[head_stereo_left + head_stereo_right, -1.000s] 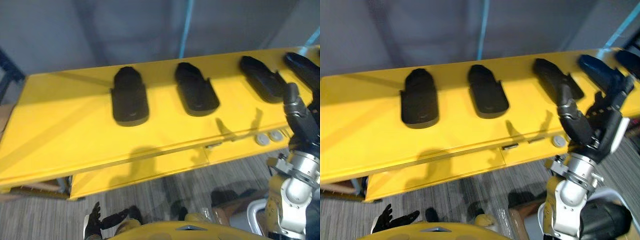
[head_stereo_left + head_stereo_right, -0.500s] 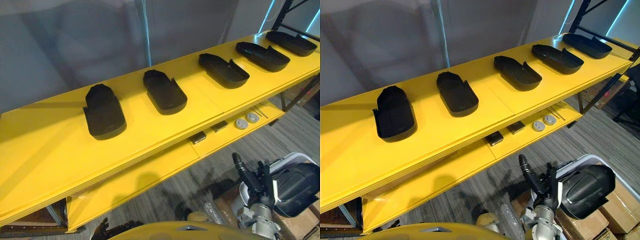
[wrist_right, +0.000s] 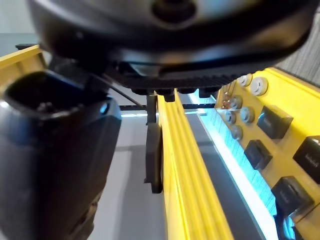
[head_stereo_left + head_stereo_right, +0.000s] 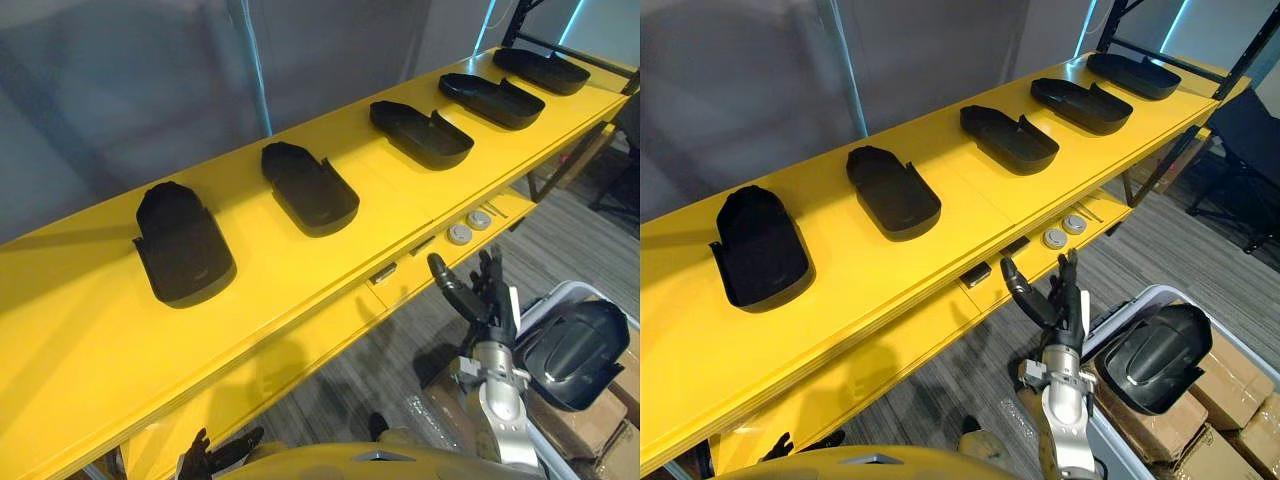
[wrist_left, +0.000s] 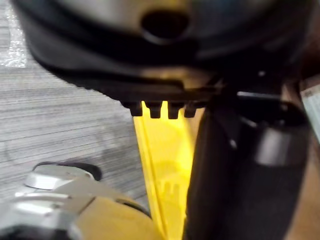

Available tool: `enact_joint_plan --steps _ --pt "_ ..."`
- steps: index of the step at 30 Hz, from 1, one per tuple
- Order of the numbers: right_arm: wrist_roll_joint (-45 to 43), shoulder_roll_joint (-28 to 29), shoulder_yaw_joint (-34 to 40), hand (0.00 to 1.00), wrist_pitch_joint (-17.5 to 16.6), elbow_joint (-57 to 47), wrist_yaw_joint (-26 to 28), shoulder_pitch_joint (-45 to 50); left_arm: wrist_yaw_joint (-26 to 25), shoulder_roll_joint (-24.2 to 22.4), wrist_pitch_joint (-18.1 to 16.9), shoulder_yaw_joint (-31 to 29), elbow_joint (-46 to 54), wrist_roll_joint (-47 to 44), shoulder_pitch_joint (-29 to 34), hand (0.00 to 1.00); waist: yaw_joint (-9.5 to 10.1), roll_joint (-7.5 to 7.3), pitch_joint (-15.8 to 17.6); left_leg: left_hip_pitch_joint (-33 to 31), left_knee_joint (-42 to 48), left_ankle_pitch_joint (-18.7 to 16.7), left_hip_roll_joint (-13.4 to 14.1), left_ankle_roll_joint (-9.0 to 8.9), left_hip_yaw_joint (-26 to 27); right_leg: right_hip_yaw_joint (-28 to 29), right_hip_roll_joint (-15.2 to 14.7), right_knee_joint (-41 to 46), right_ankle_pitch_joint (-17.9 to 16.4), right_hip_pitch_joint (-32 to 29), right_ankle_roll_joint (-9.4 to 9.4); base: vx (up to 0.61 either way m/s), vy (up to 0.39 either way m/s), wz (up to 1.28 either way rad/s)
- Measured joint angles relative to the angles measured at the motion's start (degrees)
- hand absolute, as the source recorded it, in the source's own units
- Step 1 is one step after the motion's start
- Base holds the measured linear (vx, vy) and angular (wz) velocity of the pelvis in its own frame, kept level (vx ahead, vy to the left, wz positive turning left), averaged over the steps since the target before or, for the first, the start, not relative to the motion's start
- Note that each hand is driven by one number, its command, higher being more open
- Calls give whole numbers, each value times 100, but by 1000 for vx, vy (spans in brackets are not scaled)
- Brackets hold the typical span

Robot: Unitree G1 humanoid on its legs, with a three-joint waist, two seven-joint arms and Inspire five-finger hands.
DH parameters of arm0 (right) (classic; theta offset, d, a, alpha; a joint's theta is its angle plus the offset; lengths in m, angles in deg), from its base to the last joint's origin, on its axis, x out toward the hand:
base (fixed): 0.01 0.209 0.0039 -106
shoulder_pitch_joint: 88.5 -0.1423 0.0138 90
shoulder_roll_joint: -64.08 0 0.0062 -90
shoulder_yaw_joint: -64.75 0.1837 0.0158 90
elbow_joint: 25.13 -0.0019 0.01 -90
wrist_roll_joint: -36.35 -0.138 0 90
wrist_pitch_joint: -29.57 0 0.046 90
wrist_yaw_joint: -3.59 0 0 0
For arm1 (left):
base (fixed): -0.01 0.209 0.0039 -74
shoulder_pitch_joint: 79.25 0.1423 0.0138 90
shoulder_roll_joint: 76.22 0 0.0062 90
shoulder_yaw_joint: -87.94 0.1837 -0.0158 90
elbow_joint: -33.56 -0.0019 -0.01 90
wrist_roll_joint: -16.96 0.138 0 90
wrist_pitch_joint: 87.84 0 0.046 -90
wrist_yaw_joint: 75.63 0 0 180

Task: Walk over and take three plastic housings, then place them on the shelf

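Plastic housings (image 4: 310,187) on shelf (image 4: 90,330) at 12 o'clock, my right hand (image 4: 484,303) at 4 o'clock, left hand (image 4: 215,455) at 7 o'clock, fingers of both spread, empty

Long yellow shelf (image 4: 90,330) stretching away up and to the right, five black plastic housings in a row on top, well apart, nearest housing (image 4: 182,245), middle housing (image 4: 422,134), farthest housing (image 4: 540,70), lower yellow ledge (image 4: 330,330) beneath, two grey discs (image 4: 460,234) side by side on it, small dark blocks (image 4: 384,272) nearby.

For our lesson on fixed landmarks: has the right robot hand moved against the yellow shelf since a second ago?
Yes. The right robot hand has dropped from the top of the yellow shelf to below its front edge.
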Motion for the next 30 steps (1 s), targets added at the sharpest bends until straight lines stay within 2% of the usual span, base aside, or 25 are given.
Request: enact_joint_plan --steps 2,4,6,8,9,10,12,14,15,16,17,19,20,21,22,23,24,25,26,27,28,29,30 --pt "-3 46 -85 100 0 15 -100 -48 -82 -9 -97 -131 25 2 -11 100 20 -124 90 -219 393 -208 -45 40 -36 42 -36 77 -16 -95 37 -64 157 -10" --pt "-28 160 -98 100 1 14 -264 -7 -152 -55 -95 -189 27 0 -18 100 26 -146 200 -313 792 -344 -49 130 -59 100 -14 332 -84 -179 118 -48 162 -17" --pt "-46 333 -105 100 0 -75 -371 181 -224 -228 -63 -422 149 -23 7 100 47 -58 313 -308 1143 -469 -91 224 -240 165 42 648 -85 -263 120 -60 134 -54" --pt "-47 476 -121 100 -23 -333 -373 507 -305 -371 -69 -612 387 47 46 100 88 0 369 -279 1306 -617 -36 319 -41 13 57 847 -43 -363 176 -124 132 -71" --pt "-66 566 -139 100 -87 -460 -246 790 -384 -439 -68 -717 525 50 65 100 152 -5 372 -241 1303 -688 14 414 177 -374 -11 763 67 -414 171 -180 95 -86" --pt "-90 579 -249 100 -112 -485 -138 923 -468 -535 -69 -843 601 46 85 100 170 24 380 -252 1251 -677 89 484 410 -766 -109 662 135 -397 64 -183 82 -85" --pt "-103 580 -415 100 -114 -534 26 1001 -636 -485 -59 -840 616 38 56 100 140 -34 361 -265 1202 -610 224 522 623 -1356 -196 1024 13 -432 -68 -171 56 -73" --pt "-23 602 -678 100 -153 -658 -52 879 -657 -324 -1 -835 650 21 -28 100 211 -55 350 -309 974 -368 452 473 816 -1676 -335 1786 -183 -454 -368 -153 -6 -60" --pt "0 603 -722 100 -160 -656 -96 833 -645 -303 26 -837 654 21 -40 100 221 -55 350 -320 942 -328 483 456 831 -1699 -367 1919 -221 -461 -428 -114 -97 -44" --pt "55 602 -864 100 -169 -633 -245 609 -605 -251 118 -844 655 21 -80 100 282 -64 329 -390 842 -191 645 397 923 -1792 -497 2386 -330 -543 -604 -80 -120 -46" --pt "163 602 -943 100 -169 -604 -371 413 -562 -186 199 -874 654 21 -114 100 333 -84 315 -486 815 -98 768 331 969 -1826 -612 2657 -371 -567 -685 -108 -188 -55" --pt "205 603 -1071 100 -171 -441 -683 33 -417 -33 330 -947 579 27 -142 100 418 -180 261 -698 784 86 1019 152 1024 -1894 -946 2927 -385 -503 -746 -116 -287 -52" --pt "392 603 -1071 100 -149 -385 -925 -132 -301 53 422 -941 504 15 -130 100 488 -245 258 -744 793 187 1176 -12 1077 -1866 -1148 2841 -379 -383 -750 -104 -322 -45" --pt "411 603 -1071 100 -132 -383 -998 -158 -239 87 443 -931 457 14 -117 100 482 -278 238 -781 813 225 1221 -71 1081 -1849 -1202 2758 -373 -329 -748 -94 -379 -35" --pt "465 607 -1065 100 -119 -384 -1090 -168 -153 141 440 -891 426 -5 -85 100 475 -352 211 -863 894 272 1285 -151 1066 -1820 -1251 2578 -290 -261 -699 -108 -533 -19" --pt "620 614 -963 100 -82 -376 -1184 -156 -38 226 416 -818 409 -86 -51 100 474 -503 210 -976 1048 348 1323 -290 953 -1882 -1266 2171 -356 -96 -307 -87 -456 -17" --pt "620 602 -931 100 -72 -376 -1191 -138 -24 226 412 -820 414 -134 -53 100 477 -494 205 -993 1056 376 1361 -319 906 -1927 -1238 2095 -449 -66 -166 -98 -473 -33" --pt "618 550 -799 100 -52 -375 -1201 -59 11 147 359 -820 426 -265 -44 100 499 -426 214 -1001 986 498 1508 -402 792 -2144 -1137 1861 -727 42 240 -85 -366 -46" --pt "621 482 -631 100 -51 -434 -1209 23 6 48 290 -775 448 -448 -50 100 478 -380 237 -972 792 703 1636 -565 748 -2437 -1053 1674 -1011 106 645 -96 -458 -49" --pt "617 423 -537 100 -51 -474 -1209 67 -5 8 290 -749 470 -535 -61 100 445 -305 286 -966 683 807 1683 -614 718 -2558 -981 1625 -1142 109 652 -85 -440 -26" --pt "605 287 -302 100 -28 -530 -1178 161 7 -83 310 -651 474 -767 -118 100 307 -151 411 -976 510 1051 1762 -542 593 -2661 -846 1564 -1288 120 500 -65 -328 1" --pt "604 221 -146 100 21 -553 -1147 220 11 -135 331 -570 467 -897 -159 100 248 -59 481 -983 459 1202 1798 -399 526 -2699 -769 1560 -1297 138 475 -104 -358 8" --pt "604 145 83 100 130 -596 -1107 356 22 -214 346 -493 472 -997 -174 100 143 24 553 -993 482 1439 1835 -89 523 -2712 -696 1515 -1299 184 415 -156 -329 -7"
